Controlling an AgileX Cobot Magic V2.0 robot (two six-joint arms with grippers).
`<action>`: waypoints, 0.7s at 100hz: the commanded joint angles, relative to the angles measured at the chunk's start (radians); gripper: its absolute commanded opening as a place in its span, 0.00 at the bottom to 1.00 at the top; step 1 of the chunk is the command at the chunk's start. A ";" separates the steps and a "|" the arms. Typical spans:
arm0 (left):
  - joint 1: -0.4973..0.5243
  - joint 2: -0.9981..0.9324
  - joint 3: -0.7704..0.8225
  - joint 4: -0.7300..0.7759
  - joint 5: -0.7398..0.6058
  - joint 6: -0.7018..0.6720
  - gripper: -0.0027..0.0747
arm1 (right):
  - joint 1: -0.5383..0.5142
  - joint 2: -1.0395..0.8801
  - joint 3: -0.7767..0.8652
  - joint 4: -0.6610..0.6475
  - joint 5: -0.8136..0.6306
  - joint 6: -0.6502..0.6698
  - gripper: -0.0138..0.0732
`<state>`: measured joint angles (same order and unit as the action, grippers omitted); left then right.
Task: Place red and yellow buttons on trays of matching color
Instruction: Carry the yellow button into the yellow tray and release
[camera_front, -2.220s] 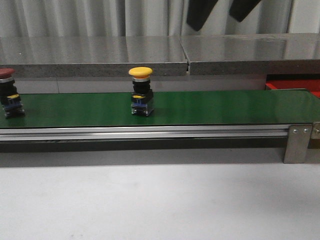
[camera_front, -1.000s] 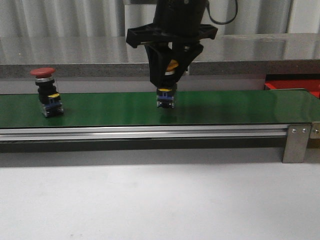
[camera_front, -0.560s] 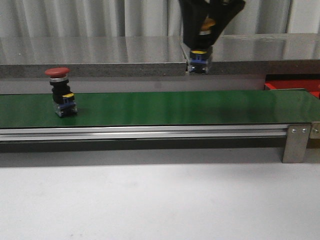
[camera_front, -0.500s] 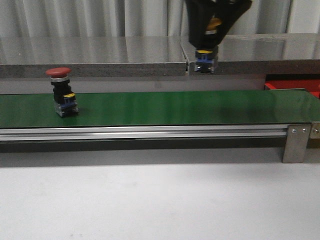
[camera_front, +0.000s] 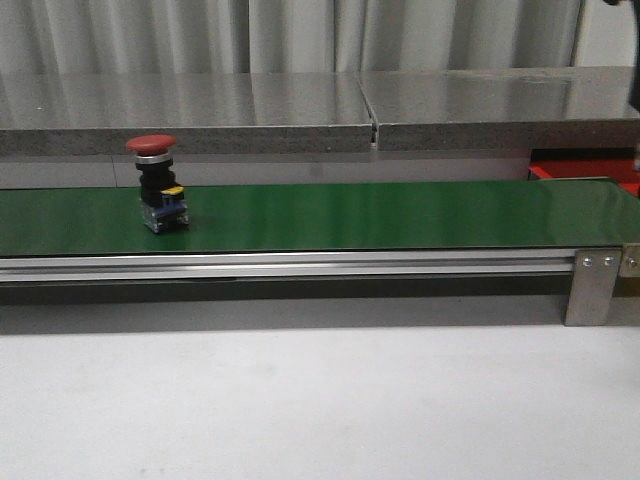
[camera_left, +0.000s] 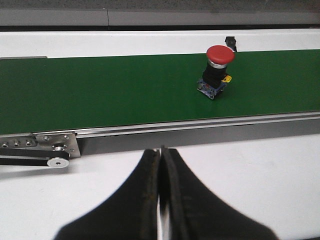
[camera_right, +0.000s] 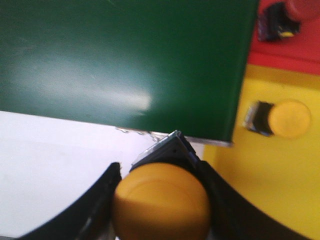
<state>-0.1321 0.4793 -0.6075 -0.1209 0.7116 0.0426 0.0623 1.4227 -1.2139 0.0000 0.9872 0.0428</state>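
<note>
A red-capped button (camera_front: 155, 185) stands upright on the green belt (camera_front: 380, 215), left of the middle; it also shows in the left wrist view (camera_left: 218, 72). My left gripper (camera_left: 161, 150) is shut and empty, over the white table in front of the belt. My right gripper (camera_right: 160, 170) is shut on a yellow-capped button (camera_right: 161, 202), held above the belt's end beside a yellow tray (camera_right: 270, 195). Another yellow button (camera_right: 282, 119) lies on that tray. A red tray (camera_right: 300, 52) beyond it holds a red button (camera_right: 282, 17). The right gripper shows only in part at the right edge of the front view.
A grey stone shelf (camera_front: 300, 105) runs behind the belt. The belt's metal rail (camera_front: 300, 265) and end bracket (camera_front: 592, 285) face the white table (camera_front: 320, 400). A corner of the red tray (camera_front: 590, 172) shows at the belt's right end.
My right gripper closed on the yellow button on the belt, lifted it and carried it right, to the edge of the front view. The red button rode the belt to the right.
</note>
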 joint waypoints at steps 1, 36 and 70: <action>-0.006 0.003 -0.025 -0.016 -0.069 0.000 0.01 | -0.074 -0.079 0.055 -0.015 -0.066 0.004 0.36; -0.006 0.003 -0.025 -0.016 -0.069 0.000 0.01 | -0.312 -0.093 0.267 0.000 -0.234 0.029 0.36; -0.006 0.003 -0.025 -0.016 -0.069 0.000 0.01 | -0.337 0.025 0.287 0.071 -0.369 0.029 0.36</action>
<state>-0.1321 0.4793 -0.6075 -0.1209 0.7116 0.0426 -0.2678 1.4419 -0.9058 0.0467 0.6877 0.0703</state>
